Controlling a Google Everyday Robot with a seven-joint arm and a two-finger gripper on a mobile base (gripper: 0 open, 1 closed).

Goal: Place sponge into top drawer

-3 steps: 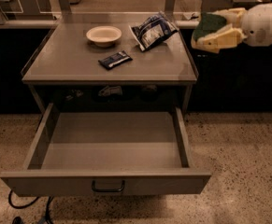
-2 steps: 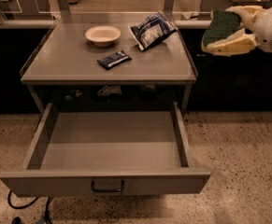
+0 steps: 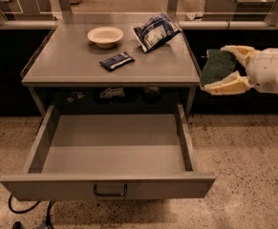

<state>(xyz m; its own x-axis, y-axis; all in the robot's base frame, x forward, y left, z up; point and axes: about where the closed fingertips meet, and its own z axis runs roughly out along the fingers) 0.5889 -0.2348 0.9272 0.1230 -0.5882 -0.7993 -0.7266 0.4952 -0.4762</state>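
Nearest me, the top drawer [image 3: 167, 187] stands pulled fully out, its handle [image 3: 110, 191] facing the room. The tray inside looks bare and unobstructed.

The gripper [image 3: 219, 69] hangs to the right of the table [image 3: 71, 70], at about tabletop height. It is outside the drawer's right side wall and back towards the table. Its two pale fingers [image 3: 227, 86] are clamped on the sponge [image 3: 216, 65], green face towards me.

Risks as I judge them:
- A release here sends the sponge to the floor, not into the tray (it is not over the opening).
- The path in runs left, towards me and down. A low sweep could clip the drawer's side wall or the table's front corner.
- Foam gives under pressure, so the sponge may twist in the grip or bounce on landing if dropped from high up.

Further back on the tabletop, the dark blue packet [image 3: 116, 60], bowl [image 3: 105, 35] and crisp bag [image 3: 155, 31] sit well apart from the arm. They are a risk only if the arm swings across the top.
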